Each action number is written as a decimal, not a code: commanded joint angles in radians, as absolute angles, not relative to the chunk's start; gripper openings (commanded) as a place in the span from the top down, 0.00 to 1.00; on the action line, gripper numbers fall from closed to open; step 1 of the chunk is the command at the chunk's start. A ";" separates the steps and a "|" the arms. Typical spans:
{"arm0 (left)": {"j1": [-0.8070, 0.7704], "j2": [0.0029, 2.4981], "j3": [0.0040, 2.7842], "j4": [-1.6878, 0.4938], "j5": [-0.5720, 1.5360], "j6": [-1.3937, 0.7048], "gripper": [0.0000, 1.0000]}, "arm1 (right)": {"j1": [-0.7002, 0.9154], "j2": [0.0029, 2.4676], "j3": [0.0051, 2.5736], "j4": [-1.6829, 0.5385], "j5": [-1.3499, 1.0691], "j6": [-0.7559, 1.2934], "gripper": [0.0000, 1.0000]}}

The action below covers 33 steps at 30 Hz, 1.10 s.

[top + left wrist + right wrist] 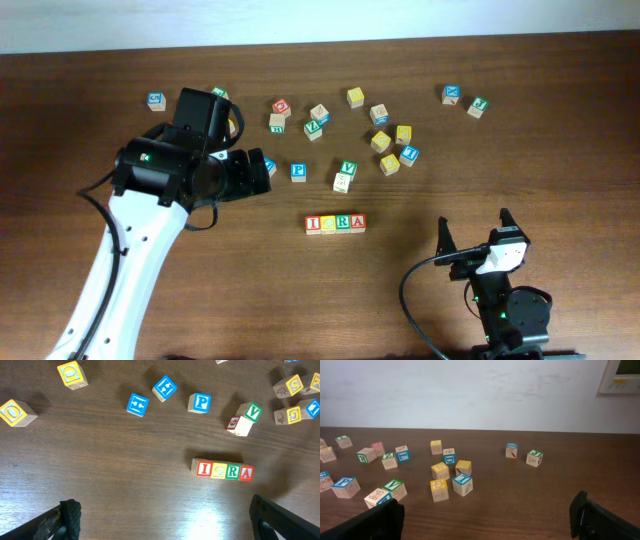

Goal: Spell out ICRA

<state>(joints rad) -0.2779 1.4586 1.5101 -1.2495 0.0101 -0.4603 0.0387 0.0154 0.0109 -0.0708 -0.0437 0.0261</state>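
Four light-wood cubes stand side by side in a row on the table: red I (pixel 313 224), yellow C (pixel 328 223), green R (pixel 343 222), red A (pixel 358 222). In the left wrist view the row reads I (pixel 203 468), C (pixel 217 470), R (pixel 231 471), A (pixel 245 473). My left gripper (pixel 262 168) is open and empty, up and left of the row; its fingers frame bare wood (pixel 162 520). My right gripper (pixel 476 228) is open and empty, to the right of the row (pixel 487 520). The row is out of the right wrist view.
A blue P cube (pixel 298 171) and a green V cube (pixel 348 167) beside a light-topped cube lie just behind the row. Several more letter cubes are scattered across the far half of the table. The right arm's black cable (pixel 415 300) loops at the front right.
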 commanded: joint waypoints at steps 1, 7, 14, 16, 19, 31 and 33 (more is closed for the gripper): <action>-0.272 1.453 1.517 -1.251 0.003 -0.451 0.01 | 0.032 0.003 0.006 -0.078 -0.029 0.033 0.02; -0.272 1.453 1.517 -1.251 0.003 -0.451 0.01 | 0.032 0.003 0.006 -0.078 -0.029 0.034 0.02; -0.272 1.456 1.517 -1.251 0.003 -0.451 0.01 | 0.032 0.003 0.006 -0.078 -0.029 0.033 0.02; -0.272 1.456 1.517 -1.251 0.003 -0.451 0.01 | 0.032 0.003 0.006 -0.078 -0.029 0.034 0.02; -0.272 1.455 1.517 -1.251 0.003 -0.451 0.01 | 0.032 0.003 0.006 -0.078 -0.029 0.033 0.02; -0.272 1.314 1.517 -1.251 0.003 -0.451 0.01 | 0.032 0.003 0.006 -0.078 -0.029 0.034 0.02; -0.272 1.268 1.517 -1.251 0.003 -0.451 0.01 | 0.032 0.003 0.006 -0.078 -0.029 0.034 0.02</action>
<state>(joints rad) -0.2779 1.3449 1.5101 -1.2499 0.0105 -0.4603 0.0387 0.0154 0.0109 -0.0708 -0.0414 0.0265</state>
